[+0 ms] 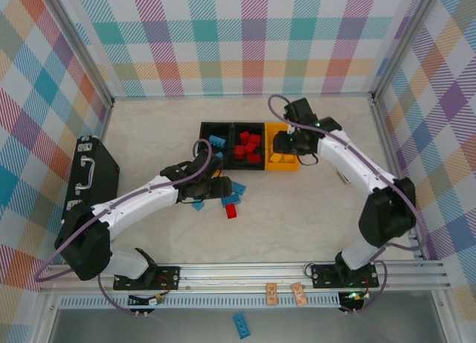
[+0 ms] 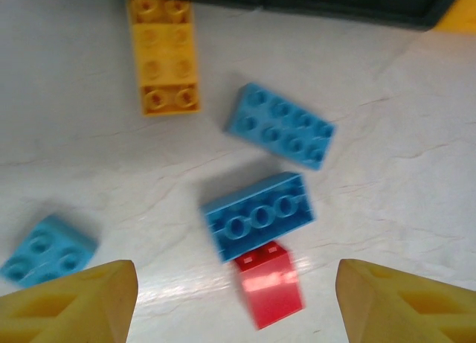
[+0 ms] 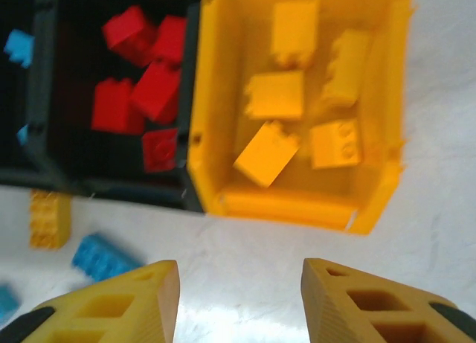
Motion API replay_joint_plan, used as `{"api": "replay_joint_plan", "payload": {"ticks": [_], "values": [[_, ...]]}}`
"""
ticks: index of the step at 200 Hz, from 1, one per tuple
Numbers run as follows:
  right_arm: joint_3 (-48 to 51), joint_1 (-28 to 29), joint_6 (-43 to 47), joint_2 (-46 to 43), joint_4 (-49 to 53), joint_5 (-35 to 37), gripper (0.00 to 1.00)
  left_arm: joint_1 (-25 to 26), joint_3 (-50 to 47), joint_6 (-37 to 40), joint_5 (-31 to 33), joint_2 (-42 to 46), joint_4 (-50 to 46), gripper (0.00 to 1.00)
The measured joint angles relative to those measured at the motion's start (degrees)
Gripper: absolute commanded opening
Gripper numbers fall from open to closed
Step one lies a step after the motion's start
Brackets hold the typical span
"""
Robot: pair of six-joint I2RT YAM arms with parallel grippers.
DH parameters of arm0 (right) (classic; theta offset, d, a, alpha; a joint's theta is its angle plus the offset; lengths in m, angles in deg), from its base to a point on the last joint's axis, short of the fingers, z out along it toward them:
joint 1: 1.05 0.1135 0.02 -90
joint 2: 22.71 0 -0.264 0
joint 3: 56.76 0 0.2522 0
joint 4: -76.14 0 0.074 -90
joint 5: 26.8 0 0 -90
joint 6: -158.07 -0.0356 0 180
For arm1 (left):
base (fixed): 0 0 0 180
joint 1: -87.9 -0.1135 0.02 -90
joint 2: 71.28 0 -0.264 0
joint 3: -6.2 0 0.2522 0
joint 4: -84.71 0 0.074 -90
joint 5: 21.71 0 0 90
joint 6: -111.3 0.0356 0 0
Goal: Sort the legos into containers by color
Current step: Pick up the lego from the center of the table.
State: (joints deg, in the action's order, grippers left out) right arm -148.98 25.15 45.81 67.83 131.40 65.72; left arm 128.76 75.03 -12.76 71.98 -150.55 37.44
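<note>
As it hangs above loose legos [image 2: 256,224], the left pincer [image 2: 238,306] gapes empty.

Left gripper [image 2: 236,287], right gripper [image 3: 239,283]: jaws apart.

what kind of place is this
Probably a robot lab test cell: aluminium frame, plaid cloth walls around the table, left arm and right arm bolted at its near edge.

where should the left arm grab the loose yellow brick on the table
Grip the yellow brick across its narrow width, on the two long side walls, coming straight down with the open left end effector. It lies flat, studs up, with bare table along both long sides, while its far end sits close to the black bin.
</note>
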Motion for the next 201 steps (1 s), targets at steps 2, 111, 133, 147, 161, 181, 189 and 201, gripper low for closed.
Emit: {"api": "replay_joint_plan", "payload": {"ticks": [2,111,133,147,161,181,189,201], "values": [[0.92,0.09,-0.02,-0.48,-0.48,-0.46,0.49,0.00,0.00,0.07,0.33,0.00,-0.57,0.71],[22.34,14.03,-6.93,-11.30,-18.45,-16.79,0.56,0.00,-10.27,-17.70,9.55,1.55,-5.90,0.81],[22.34,14.05,-7.37,-11.08,-20.13,-17.16,0.55,-0.02,-10.80,-20.04,10.64,0.44,-3.37,0.81],[22.34,14.05,-7.63,-10.62,-20.92,-17.18,0.55,-0.02,-10.97,-20.81,11.02,-0.37,-0.98,0.80],[22.34,14.05,-8.02,-9.94,-21.33,-17.20,0.55,-0.13,-11.04,-21.24,11.04,-1.36,0.94,0.78],[22.49,14.05,-8.72,-9.35,-21.88,-17.31,0.55,-0.37,-11.04,-22.05,11.43,-3.54,3.21,0.73],[22.53,14.05,-8.87,-9.31,-22.05,-17.42,0.55,-0.52,-11.06,-22.25,11.47,-4.44,3.87,0.69],[22.56,14.05,-9.07,-9.31,-22.34,-17.42,0.55,-0.66,-11.06,-22.53,11.82,-5.68,4.48,0.64]]}}
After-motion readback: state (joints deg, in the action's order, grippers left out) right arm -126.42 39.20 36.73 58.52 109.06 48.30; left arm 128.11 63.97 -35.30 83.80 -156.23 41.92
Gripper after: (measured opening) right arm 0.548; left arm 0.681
